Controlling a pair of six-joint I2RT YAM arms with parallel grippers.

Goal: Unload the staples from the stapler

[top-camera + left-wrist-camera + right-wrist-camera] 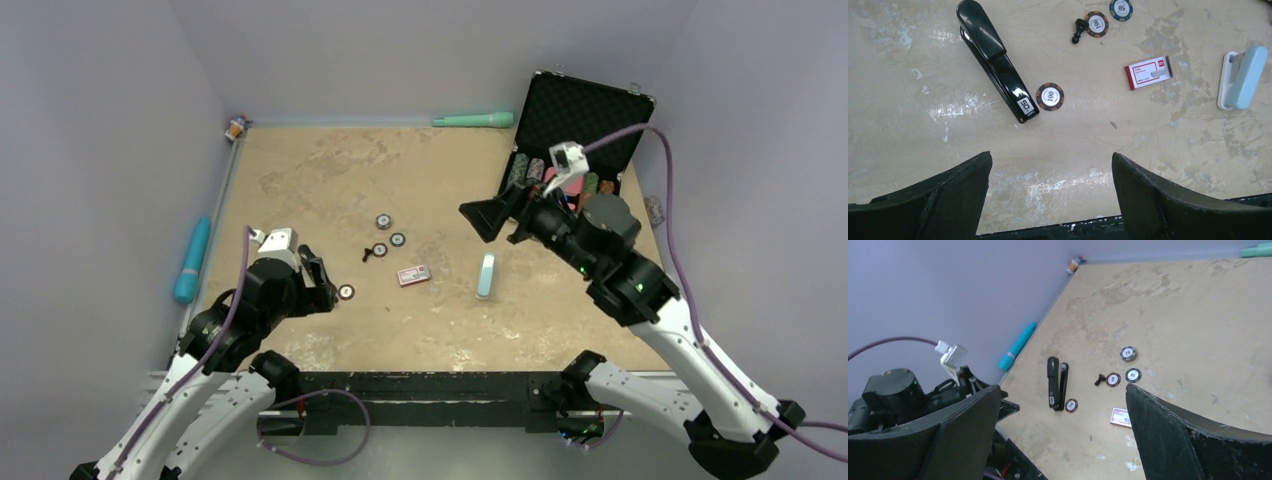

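Observation:
The black stapler (995, 60) lies closed on the tan table, at the upper left of the left wrist view. It also shows in the right wrist view (1057, 383). My left gripper (1052, 160) is open and empty, hovering short of the stapler's near end. In the top view the left gripper (322, 280) covers most of the stapler. My right gripper (487, 218) is open and empty, held high over the right side of the table, its jaws wide in the right wrist view (1063, 395). No loose staples show.
A poker chip (1050, 96) lies against the stapler's near end, with more chips (382, 221) and a small black piece (1077, 34) nearby. A red-and-white box (413, 275), a small light-blue stapler (486, 275), an open chip case (580, 120), a blue tube (192, 260) and a teal marker (473, 120) also lie about.

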